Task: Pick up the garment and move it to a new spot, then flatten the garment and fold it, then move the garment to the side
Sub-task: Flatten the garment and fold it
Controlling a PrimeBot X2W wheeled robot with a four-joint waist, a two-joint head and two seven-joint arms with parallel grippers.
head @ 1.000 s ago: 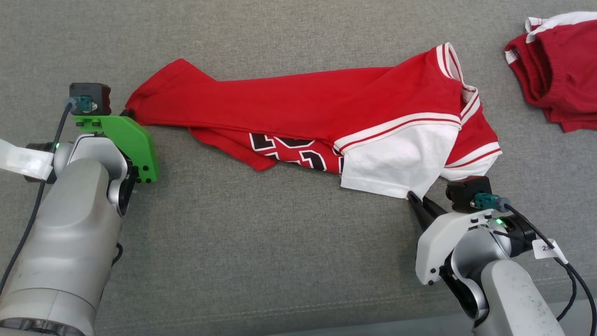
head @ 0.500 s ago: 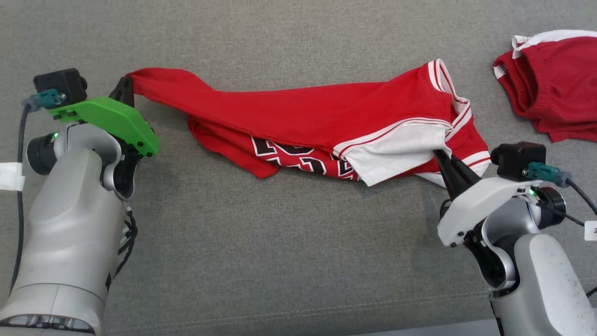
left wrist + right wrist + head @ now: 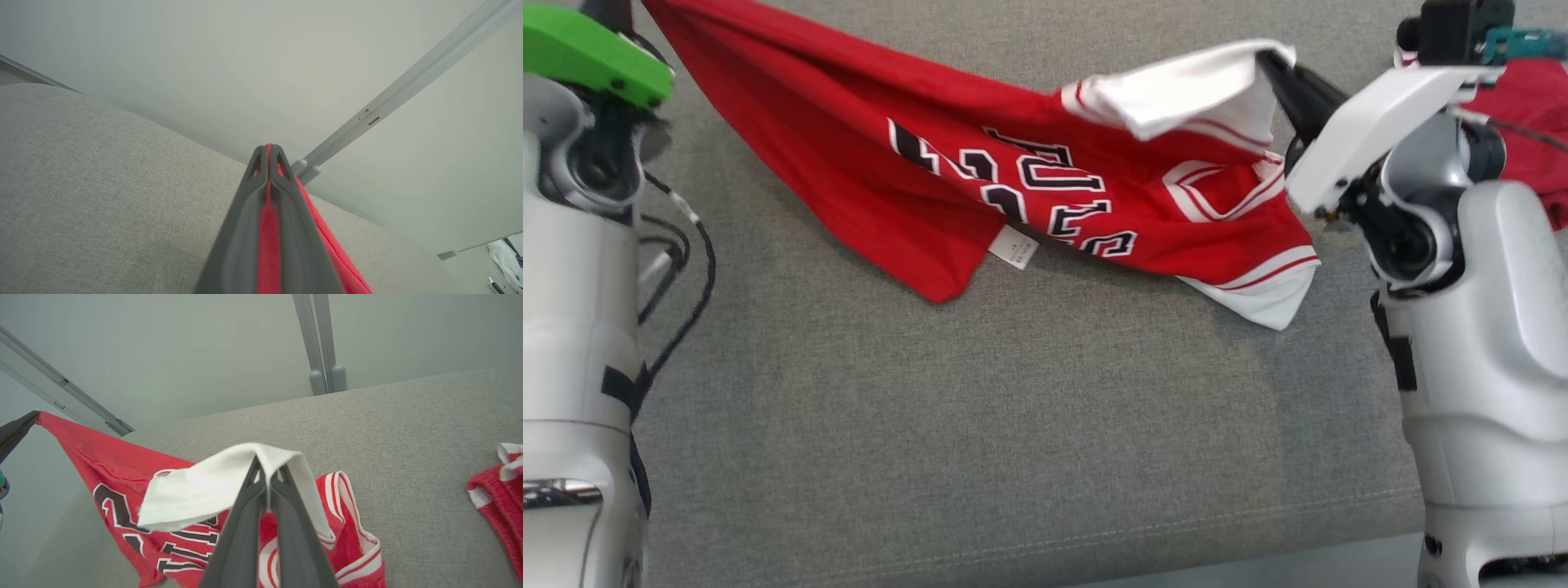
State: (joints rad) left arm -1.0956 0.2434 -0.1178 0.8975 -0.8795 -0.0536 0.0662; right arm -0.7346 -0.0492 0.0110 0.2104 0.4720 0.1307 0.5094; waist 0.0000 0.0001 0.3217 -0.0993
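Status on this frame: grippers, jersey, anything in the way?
Left gripper shut on jersey, red corner; right gripper shut on white sleeve. Jersey strung between them over grey cushion. Second red garment apart, right side.

The garment (image 3: 915,163) is hanging stretched between the two hands, one end pinched in the left hand (image 3: 269,149), the other in the right hand (image 3: 1266,61), its middle sagging below both toward the cushion (image 3: 1013,425). A second garment (image 3: 502,498) is lying on the cushion, right of the right hand.
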